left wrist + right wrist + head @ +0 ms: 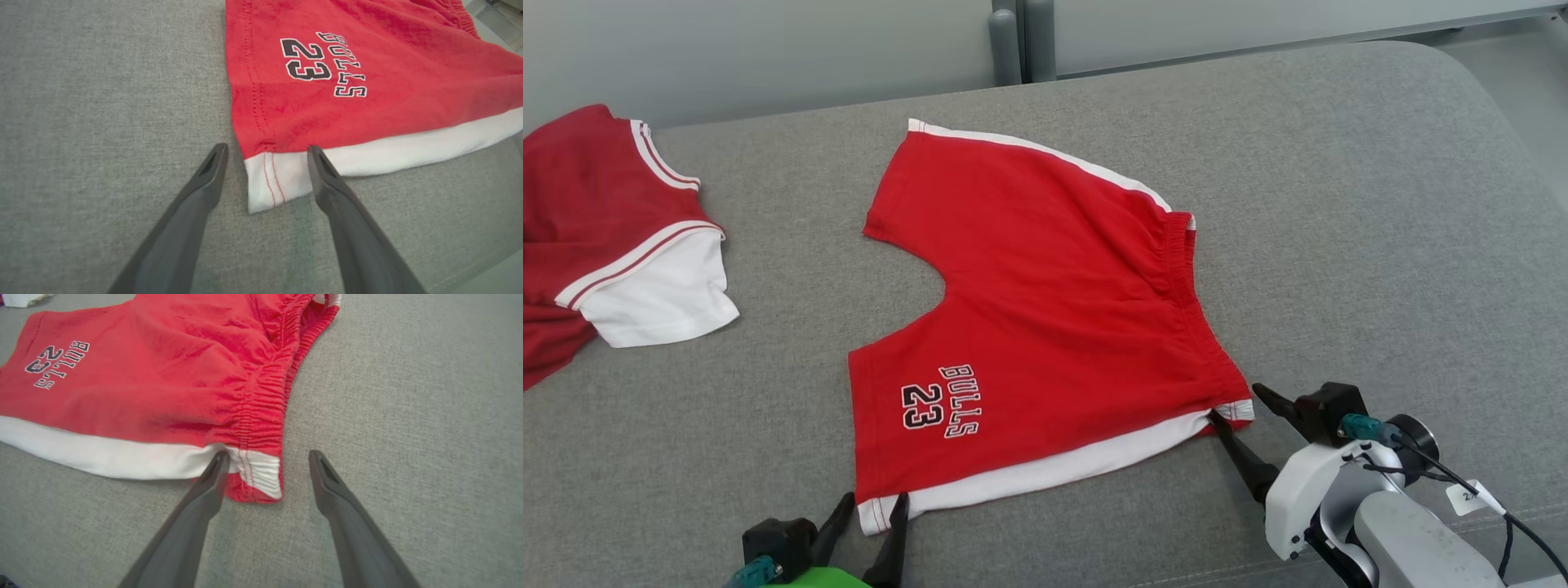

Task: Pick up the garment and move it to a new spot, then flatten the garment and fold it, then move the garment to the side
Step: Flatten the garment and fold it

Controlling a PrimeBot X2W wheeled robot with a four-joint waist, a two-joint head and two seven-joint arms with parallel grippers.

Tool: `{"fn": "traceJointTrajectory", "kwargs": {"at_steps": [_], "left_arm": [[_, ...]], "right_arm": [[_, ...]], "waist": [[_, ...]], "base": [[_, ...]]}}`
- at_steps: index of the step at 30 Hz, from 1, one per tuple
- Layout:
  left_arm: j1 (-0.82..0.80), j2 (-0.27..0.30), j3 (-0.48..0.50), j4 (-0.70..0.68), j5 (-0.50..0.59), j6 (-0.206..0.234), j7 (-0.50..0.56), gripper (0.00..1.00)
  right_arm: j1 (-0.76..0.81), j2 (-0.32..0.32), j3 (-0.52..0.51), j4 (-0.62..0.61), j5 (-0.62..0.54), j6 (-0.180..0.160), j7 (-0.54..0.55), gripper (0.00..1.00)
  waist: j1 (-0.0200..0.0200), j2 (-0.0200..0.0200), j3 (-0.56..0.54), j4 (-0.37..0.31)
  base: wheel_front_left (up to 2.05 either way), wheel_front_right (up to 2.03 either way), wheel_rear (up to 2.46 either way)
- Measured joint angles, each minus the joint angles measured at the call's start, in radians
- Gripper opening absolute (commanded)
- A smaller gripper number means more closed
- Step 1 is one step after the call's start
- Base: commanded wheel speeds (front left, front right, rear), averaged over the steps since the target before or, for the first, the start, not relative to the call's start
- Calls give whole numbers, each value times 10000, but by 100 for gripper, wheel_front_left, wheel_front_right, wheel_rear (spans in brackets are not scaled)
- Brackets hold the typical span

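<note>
The red white-trimmed jersey shorts are straddled at their near corners by the left gripper and right gripper — both spread, empty — so pinching for the fold is judged due.

You lose the red-and-white top, left of the red shorts, past the frame edge. Left gripper, at the shorts' near hem corner, cut off below its fingers. Paper tag right of the shorts: print too small to read

Red jersey with white sleeve, lying at far left of grey fabric surface, pale wall behind
</note>
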Motion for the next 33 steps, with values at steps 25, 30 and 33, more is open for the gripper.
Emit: {"fn": "traceJointTrajectory", "kwargs": {"at_steps": [25,30,33], "left_arm": [[-140,-46,-23,190,-19,-178,-328,0],[-156,-36,52,-169,-19,-180,-418,0],[-160,-13,127,-431,-19,-182,-430,0]], "right_arm": [[-623,136,385,754,548,92,-424,0],[-650,94,468,639,606,92,-516,0],[-667,50,499,477,681,92,-568,0]], "waist": [[0,0,68,19],[0,0,29,38],[0,0,-14,49]], "base": [[0,0,0],[0,0,0],[0,0,0]]}}
